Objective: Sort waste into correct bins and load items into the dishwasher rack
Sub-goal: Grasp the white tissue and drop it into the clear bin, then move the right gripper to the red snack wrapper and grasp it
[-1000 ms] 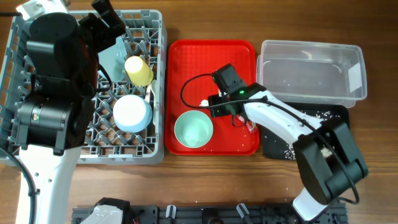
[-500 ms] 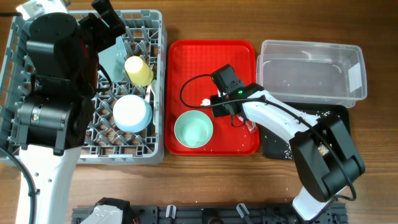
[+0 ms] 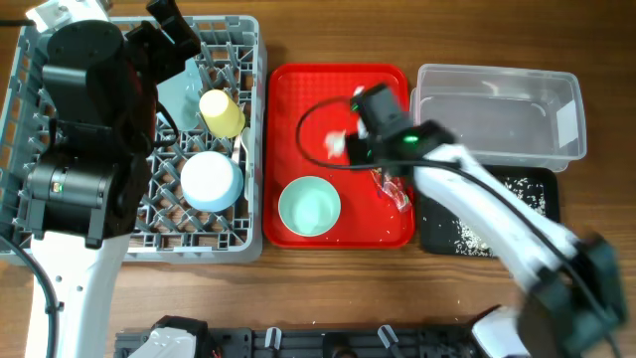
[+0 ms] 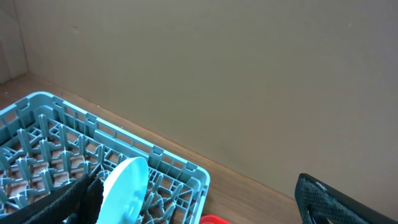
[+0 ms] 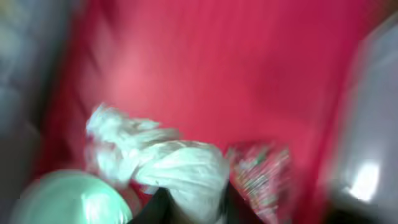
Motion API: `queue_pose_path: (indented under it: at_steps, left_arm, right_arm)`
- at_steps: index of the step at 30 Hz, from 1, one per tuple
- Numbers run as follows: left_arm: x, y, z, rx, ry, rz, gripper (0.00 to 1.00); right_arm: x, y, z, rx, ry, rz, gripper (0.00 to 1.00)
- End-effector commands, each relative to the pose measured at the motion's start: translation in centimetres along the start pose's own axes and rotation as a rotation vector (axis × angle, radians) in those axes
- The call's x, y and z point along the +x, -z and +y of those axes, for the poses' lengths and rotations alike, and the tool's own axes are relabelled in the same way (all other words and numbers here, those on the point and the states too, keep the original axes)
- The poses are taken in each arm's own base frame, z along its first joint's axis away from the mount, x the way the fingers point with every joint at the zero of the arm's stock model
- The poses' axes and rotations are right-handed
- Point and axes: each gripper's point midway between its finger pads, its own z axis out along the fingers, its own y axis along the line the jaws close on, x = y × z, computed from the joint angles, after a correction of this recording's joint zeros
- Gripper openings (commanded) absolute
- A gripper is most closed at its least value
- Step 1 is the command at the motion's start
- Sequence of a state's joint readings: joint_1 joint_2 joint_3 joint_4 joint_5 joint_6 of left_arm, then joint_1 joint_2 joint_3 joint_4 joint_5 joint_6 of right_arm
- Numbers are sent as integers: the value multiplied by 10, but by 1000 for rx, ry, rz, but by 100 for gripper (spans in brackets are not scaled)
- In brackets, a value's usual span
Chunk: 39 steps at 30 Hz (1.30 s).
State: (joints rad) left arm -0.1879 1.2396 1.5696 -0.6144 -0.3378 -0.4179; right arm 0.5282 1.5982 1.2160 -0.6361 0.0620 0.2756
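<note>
Left gripper [image 4: 193, 205], jaws wide apart, hung above the dishwasher rack [image 3: 248, 239], out of the way. Over the red tray [image 3: 318, 99], the right gripper [image 5: 193, 200] pinched the crumpled white tissue [image 5: 174, 162], apparently lifted for the clear tub [image 3: 497, 72].

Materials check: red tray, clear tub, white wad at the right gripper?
The red tray looks like hard moulded plastic, smooth, slightly glossy. The clear tub: transparent plastic, see-through walls with glare. The crumpled tissue: probably soft matte paper, creased and ragged; blurred, so tentative.
</note>
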Motion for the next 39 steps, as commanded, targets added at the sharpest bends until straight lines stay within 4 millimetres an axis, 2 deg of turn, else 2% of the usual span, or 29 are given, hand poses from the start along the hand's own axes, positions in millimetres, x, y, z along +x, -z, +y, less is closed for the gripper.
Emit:
queue_pose_path:
  at_steps: [1, 3, 4, 6, 10, 11, 12, 13, 15, 16, 18, 19, 20, 21, 24, 25, 26, 28, 30, 32, 34, 37, 39]
  left_arm:
    - [-1, -1, 0, 6, 15, 1, 100]
    - [-1, 0, 0, 6, 15, 1, 100]
    - [-1, 0, 0, 6, 15, 1, 100]
    - [-1, 0, 0, 6, 15, 1, 100]
    - [-1, 0, 0, 6, 15, 1, 100]
    - [-1, 0, 0, 6, 15, 1, 100]
    - [-1, -1, 0, 6, 15, 1, 100]
    - [-1, 0, 0, 6, 15, 1, 100]
    - [-1, -1, 0, 6, 15, 1, 100]
    - [-1, 0, 0, 6, 15, 1, 100]
    - [-1, 0, 0, 6, 15, 1, 100]
    - [-1, 0, 0, 6, 15, 1, 100]
    - [-1, 0, 0, 6, 15, 1, 100]
    - [-1, 0, 0, 6, 15, 1, 100]
    - [-1, 0, 0, 6, 15, 1, 100]
    - [-1, -1, 0, 6, 15, 1, 100]
    - [-1, 0, 0, 6, 15, 1, 100]
    - [-1, 0, 0, 6, 15, 1, 100]
    - [-1, 0, 0, 6, 15, 1, 100]
    - [-1, 0, 0, 6, 15, 1, 100]
    - [-1, -1, 0, 6, 15, 1, 100]
    - [-1, 0, 0, 6, 15, 1, 100]
    - [-1, 0, 0, 6, 15, 1, 100]
  right_arm:
    - [-58, 89, -74, 302, -95, -301, 37]
    - [-58, 106, -111, 427, -147, -324, 36]
    - [-56, 108, -129, 467, -178, -315, 36]
    - [-48, 100, -159, 494, -239, -274, 33]
    - [-37, 76, -193, 455, -314, -192, 34]
    - [-32, 64, -205, 435, -323, -156, 62]
    - [-29, 60, -209, 429, -333, -144, 86]
    - [-28, 59, -210, 418, -333, -138, 87]
    - [-30, 61, -203, 369, -331, -140, 88]
    - [-37, 66, -189, 291, -322, -159, 88]
    - [-48, 82, -148, 99, -283, -188, 88]
    - [-51, 96, -117, -44, -234, -197, 88]
    - [-51, 107, -97, -132, -211, -205, 88]
    - [-49, 119, -78, -212, -189, -210, 85]
    - [-34, 134, -46, -294, -156, -171, 81]
    - [-25, 133, -36, -308, -141, -133, 81]
    - [-6, 126, -19, -327, -114, -54, 79]
    - [11, 114, -9, -322, -89, 8, 77]
    - [36, 88, -5, -272, -84, 95, 77]
    - [60, 62, -11, -178, -105, 159, 66]
    - [82, 41, -24, -71, -158, 201, 64]
    - [100, 21, -30, -31, -170, 220, 63]
    - [106, 10, -31, -34, -170, 210, 56]
